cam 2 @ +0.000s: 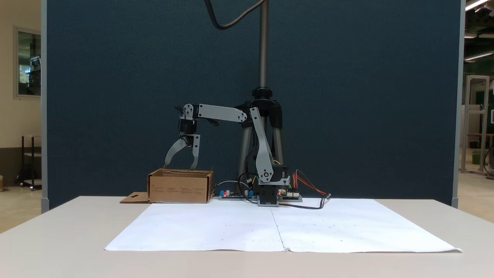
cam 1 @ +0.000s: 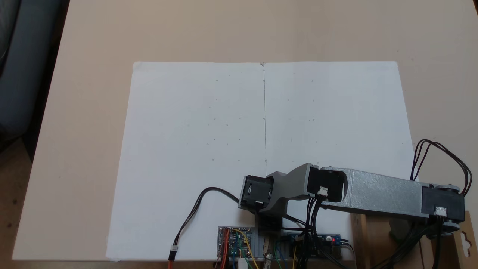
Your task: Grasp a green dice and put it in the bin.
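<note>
1. A dark blue partition wall (cam 2: 347,96) backs a pale beige table (cam 2: 58,239), and two white paper sheets (cam 2: 278,227) lie edge to edge across its middle.
2. Over at the left in the front-on fixed view sits the bin (cam 2: 180,188), a brown cardboard box with its flap (cam 2: 134,198) lying flat on the table, hang-hole cutout showing.
3. In the fixed view from above, just a corner of that bin (cam 1: 465,239) peeks in at the lower right, under the arm's far end.
4. The arm (cam 2: 220,113) reaches out level from its base (cam 2: 270,193), forearm horizontal, wrist bent straight down.
5. The gripper (cam 2: 180,165) hangs right above the bin's open top, tips just over the rim.
6. Fingers (cam 2: 195,156) are clearly spread apart, nothing between them.
7. The green dice? I can't spot it on the paper or the table; the bin's walls hide whatever lies inside.
8. Circuit boards (cam 1: 235,241) and wires (cam 1: 194,213) crowd the base.
</note>
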Tool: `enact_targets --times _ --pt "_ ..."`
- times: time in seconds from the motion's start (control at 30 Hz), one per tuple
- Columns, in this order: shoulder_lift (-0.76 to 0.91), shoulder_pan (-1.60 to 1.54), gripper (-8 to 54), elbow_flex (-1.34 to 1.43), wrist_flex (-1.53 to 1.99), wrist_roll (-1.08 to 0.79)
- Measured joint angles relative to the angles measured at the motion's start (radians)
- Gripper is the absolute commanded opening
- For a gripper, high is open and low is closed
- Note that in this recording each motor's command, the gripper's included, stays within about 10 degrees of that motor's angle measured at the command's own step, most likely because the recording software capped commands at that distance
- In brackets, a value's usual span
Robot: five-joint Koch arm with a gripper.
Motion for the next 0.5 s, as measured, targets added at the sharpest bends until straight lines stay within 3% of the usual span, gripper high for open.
enact_targets --times 0.17,0.5 --pt "0.040 -0.025 43.1 0.000 -0.021 0.104" --pt "0.225 -0.396 43.0 -0.005 -0.021 0.379"
